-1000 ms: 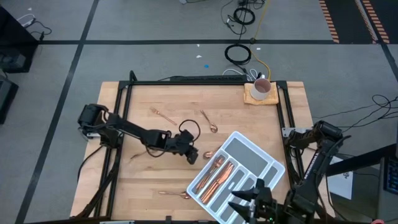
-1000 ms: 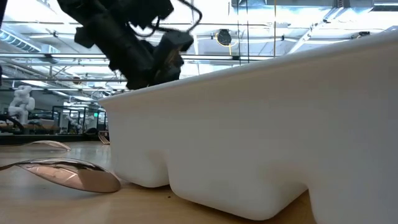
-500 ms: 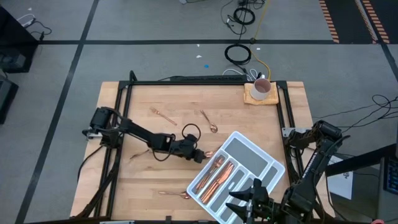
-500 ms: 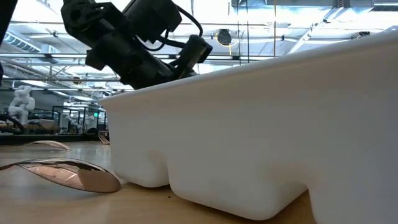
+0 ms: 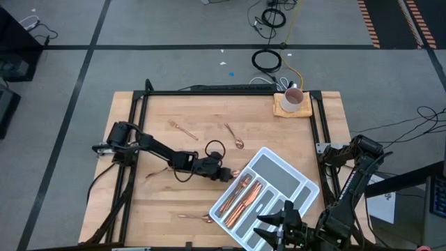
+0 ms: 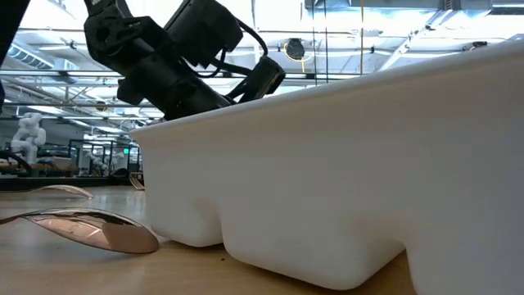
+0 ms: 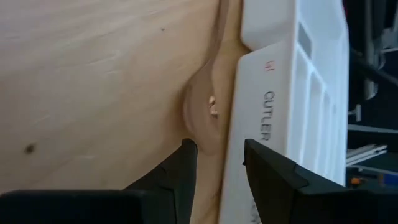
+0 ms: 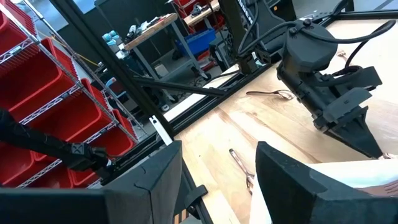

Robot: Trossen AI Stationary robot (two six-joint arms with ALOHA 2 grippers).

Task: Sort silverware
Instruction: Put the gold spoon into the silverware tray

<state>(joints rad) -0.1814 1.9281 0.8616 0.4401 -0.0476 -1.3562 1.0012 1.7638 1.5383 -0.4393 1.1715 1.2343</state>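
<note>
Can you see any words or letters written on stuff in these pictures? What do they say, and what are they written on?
"CUTLER": grey letters on the rim of the white divided plastic tray, seen in the left wrist view; the word runs on behind the left gripper, so its end is hidden.
A small red mark near those letters on the tray rim: too small to read.
No other readable text in any view.

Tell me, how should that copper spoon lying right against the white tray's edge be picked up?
Probably by the bowl, from straight above. The spoon lies flat on the table with one side hard against the white tray, so a finger must slip into that narrow seam. The left end effector is open and just short of the bowl's tip; its handle runs on alongside the tray.
</note>
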